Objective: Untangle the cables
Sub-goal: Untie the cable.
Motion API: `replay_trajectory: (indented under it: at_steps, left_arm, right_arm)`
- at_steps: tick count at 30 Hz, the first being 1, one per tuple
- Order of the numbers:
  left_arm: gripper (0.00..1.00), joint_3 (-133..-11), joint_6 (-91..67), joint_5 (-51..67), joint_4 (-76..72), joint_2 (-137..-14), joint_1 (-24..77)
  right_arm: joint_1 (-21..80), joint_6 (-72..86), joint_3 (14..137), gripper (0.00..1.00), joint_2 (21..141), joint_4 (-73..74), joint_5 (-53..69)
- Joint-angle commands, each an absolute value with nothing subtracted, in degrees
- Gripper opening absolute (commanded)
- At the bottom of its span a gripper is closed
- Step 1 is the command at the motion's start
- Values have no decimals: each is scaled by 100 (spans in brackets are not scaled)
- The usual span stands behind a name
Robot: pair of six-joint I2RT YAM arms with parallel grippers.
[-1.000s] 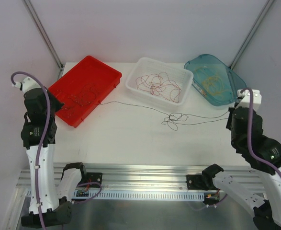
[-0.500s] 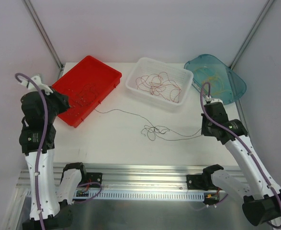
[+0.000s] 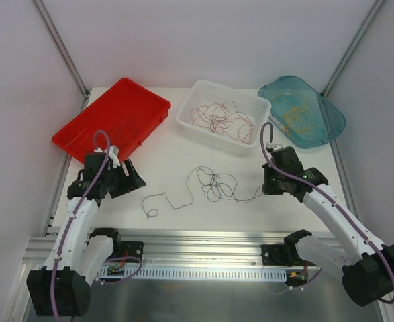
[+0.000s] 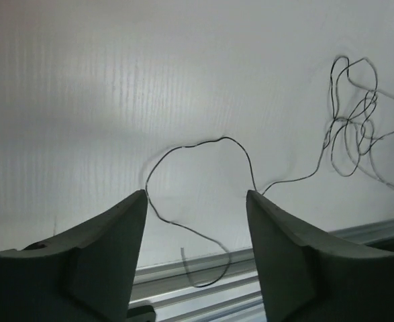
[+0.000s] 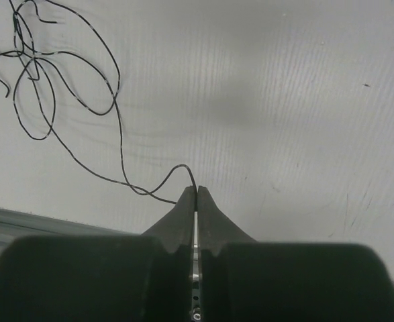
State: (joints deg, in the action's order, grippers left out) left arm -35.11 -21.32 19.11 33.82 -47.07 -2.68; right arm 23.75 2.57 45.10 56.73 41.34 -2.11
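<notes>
A thin black cable (image 3: 213, 184) lies on the white table, knotted into loops at the middle, its loose tail curling left to the near edge. My left gripper (image 3: 133, 180) hovers open beside that tail. In the left wrist view the tail (image 4: 203, 142) arcs between the left gripper's (image 4: 197, 194) spread jaws without touching them. My right gripper (image 3: 266, 188) is shut on the cable's right end. In the right wrist view the wire (image 5: 116, 134) runs from the right gripper's (image 5: 197, 190) pinched tips up to the loops. Red cables (image 3: 218, 118) fill the white basket and yellow ones (image 3: 296, 115) the teal tray.
A red tray (image 3: 89, 131) sits at the back left, a white basket (image 3: 186, 115) at the back middle and a teal tray (image 3: 331, 124) at the back right. The metal rail (image 3: 197, 241) runs along the near table edge.
My left gripper opened and let go of the black cable, dropping from the red tray toward the near table. The right gripper moved in and left; the taut cable went slack.
</notes>
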Motion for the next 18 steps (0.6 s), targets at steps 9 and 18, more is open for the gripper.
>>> replay_trajectory:
  at_steps: [9, 18]
  left_arm:
    - [90, -4675, -2020, 2111, 2919, -5175, 1798]
    - [85, -5710, -2531, 976, 2285, -7618, 3084]
  right_arm:
    - [2918, 79, 4711, 1, 5326, 3735, -272]
    - [3261, 88, 4737, 1, 5230, 3718, -475]
